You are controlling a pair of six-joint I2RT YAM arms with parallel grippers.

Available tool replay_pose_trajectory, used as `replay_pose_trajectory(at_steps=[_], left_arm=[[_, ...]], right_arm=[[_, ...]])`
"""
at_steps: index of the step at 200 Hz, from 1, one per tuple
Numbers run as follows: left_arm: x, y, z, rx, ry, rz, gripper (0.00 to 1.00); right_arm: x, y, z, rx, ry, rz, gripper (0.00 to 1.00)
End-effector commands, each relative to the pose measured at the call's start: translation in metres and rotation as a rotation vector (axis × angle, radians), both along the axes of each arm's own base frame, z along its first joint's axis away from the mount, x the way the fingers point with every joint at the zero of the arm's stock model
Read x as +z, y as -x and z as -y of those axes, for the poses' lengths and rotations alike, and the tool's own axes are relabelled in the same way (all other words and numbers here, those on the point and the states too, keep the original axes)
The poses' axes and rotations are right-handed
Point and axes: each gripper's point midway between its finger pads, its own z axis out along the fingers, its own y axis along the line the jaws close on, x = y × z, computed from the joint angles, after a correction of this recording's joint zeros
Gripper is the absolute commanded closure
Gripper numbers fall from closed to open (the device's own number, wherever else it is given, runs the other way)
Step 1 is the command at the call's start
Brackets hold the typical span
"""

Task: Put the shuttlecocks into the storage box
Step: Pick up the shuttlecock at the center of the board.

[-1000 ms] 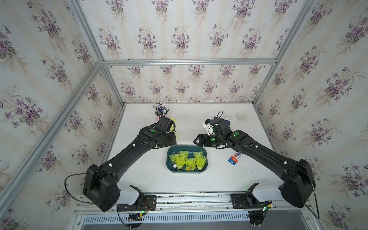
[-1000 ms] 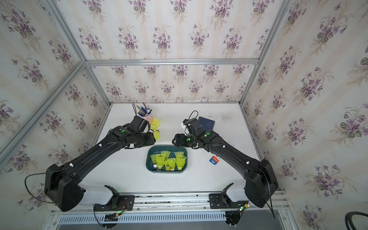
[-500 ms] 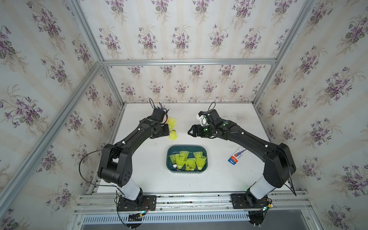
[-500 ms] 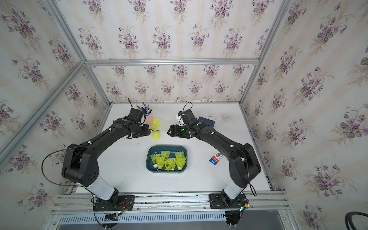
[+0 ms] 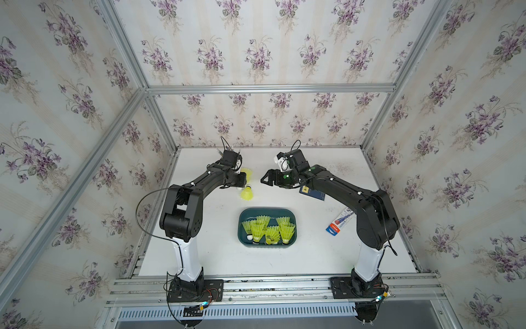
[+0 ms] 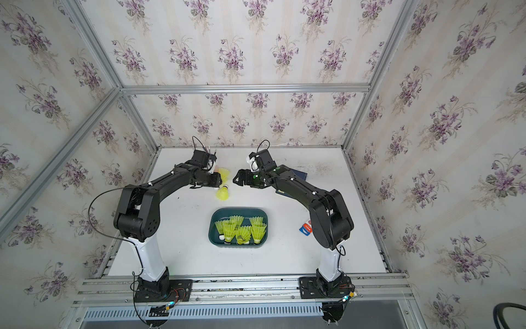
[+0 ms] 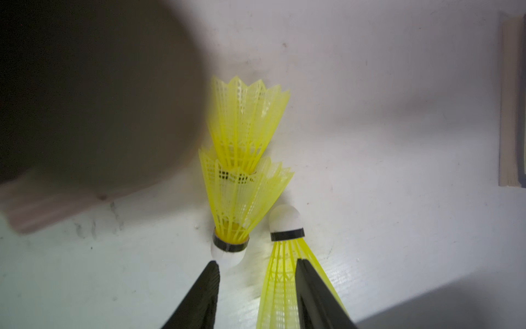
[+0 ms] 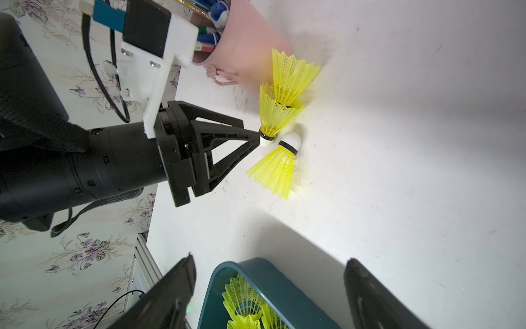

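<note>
Several neon yellow shuttlecocks (image 5: 267,230) stand in the dark teal storage box (image 5: 244,242) (image 6: 213,236) at mid-table. Beyond it, by the pink cup, two shuttlecocks lie stacked one in the other (image 5: 247,173) (image 7: 244,159) (image 8: 280,94), and a third (image 5: 246,193) (image 6: 222,193) (image 8: 273,171) lies beside them. My left gripper (image 5: 242,185) (image 7: 256,263) is low at these, half open. One finger touches the stacked pair's white tip, and the third one's skirt (image 7: 281,284) lies between the jaws against the other finger. My right gripper (image 5: 264,181) (image 8: 270,259) hangs wide open and empty, just right of them.
A pink pen cup (image 8: 242,42) stands at the back, close to the left wrist. A navy book (image 5: 313,195) lies under the right forearm. A red, white and blue tube (image 5: 340,225) lies right of the box. Walls enclose the table on three sides.
Both arms swung from the box's far rim to the back of the table. The left gripper dropped onto the loose shuttlecocks and narrowed its jaws. The right gripper opened slightly wider.
</note>
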Motion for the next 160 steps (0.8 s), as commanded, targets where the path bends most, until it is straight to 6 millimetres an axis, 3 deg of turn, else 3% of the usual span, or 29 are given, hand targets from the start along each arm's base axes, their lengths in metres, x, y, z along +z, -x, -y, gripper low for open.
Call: replay_pose_trajectory(at_steps=[1, 33, 73, 122, 160], left_arm=[[-0.022, 0.014, -0.006, -0.022, -0.036, -0.079, 0.53], [-0.026, 0.016, -0.008, -0.011, -0.049, -0.08, 0.53], [-0.009, 0.024, -0.014, 0.035, -0.048, -0.021, 0.54], [0.014, 0.037, -0.019, 0.083, -0.054, 0.055, 0.47], [0.011, 0.044, -0.024, 0.108, -0.047, 0.052, 0.47]], right_arm=[[0.001, -0.004, -0.005, 0.005, -0.035, -0.011, 0.15], [-0.002, -0.009, -0.007, -0.005, -0.052, -0.028, 0.16], [-0.005, -0.008, -0.007, -0.005, -0.054, -0.04, 0.16], [-0.004, -0.005, -0.006, -0.006, -0.069, -0.043, 0.16], [-0.004, -0.002, -0.006, 0.001, -0.072, -0.042, 0.16]])
